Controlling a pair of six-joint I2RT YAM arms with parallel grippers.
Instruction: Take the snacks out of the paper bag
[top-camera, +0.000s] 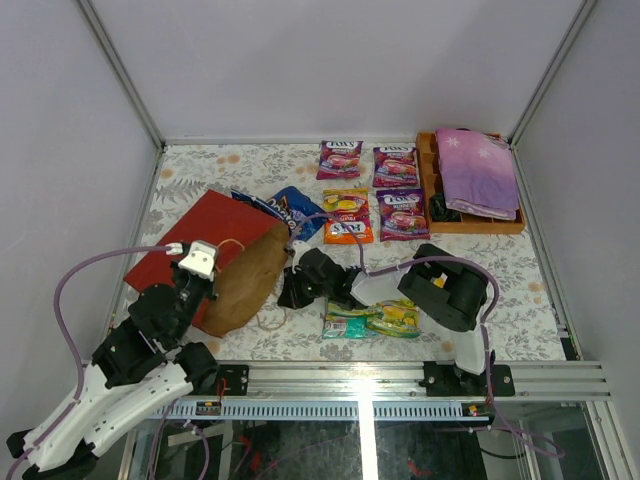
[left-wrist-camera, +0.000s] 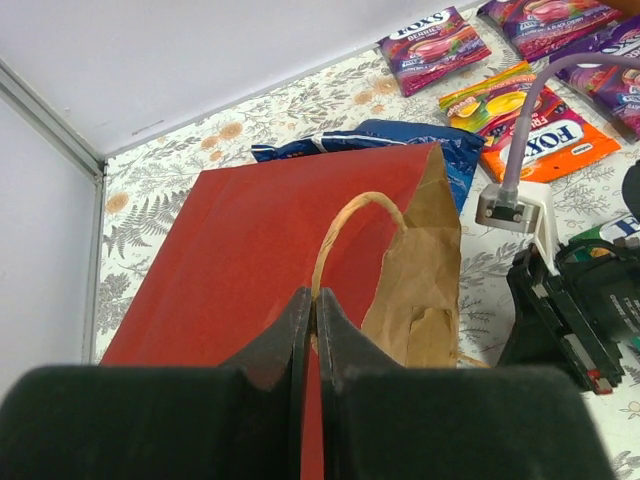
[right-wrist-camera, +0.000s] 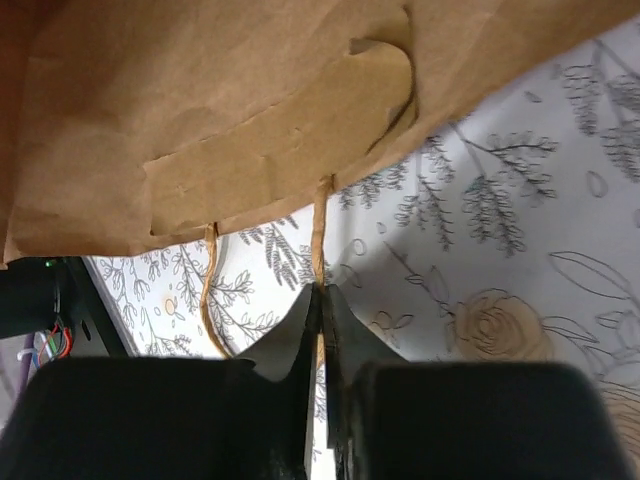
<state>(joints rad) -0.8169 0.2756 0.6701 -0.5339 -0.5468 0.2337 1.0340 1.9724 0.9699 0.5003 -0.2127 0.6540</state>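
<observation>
"Where's the bag from where you're standing?"

"The red paper carrier bag lies on its side on the flower-printed tablecloth, on the left half of the table. Its mouth points toward the middle, and the brown kraft inner side shows there."

"And the arms?"

"Both are on it. The left gripper has its two black fingers pressed together on the beige cord handle, which loops up over the red face. The right gripper sits low at the mouth, its fingers pinched on one strand of the second cord handle hanging from the kraft edge. The other strand dangles free just beside it."

"What about the snacks?"

"A larger blue Doritos bag lies against the far edge of the paper bag, which partly covers it. Beyond it, three glossy purple candy pouches and a glossy orange candy pouch lie flat in a loose block. Two green-yellow candy pouches lie together near the front edge, beside the right arm."

"Is anything left inside?"

"I can't tell. The mouth hides whatever is in there."

"And in the far right corner?"

"A brown wooden tray with a folded purple cloth lying across it, well apart from the bag."
</observation>
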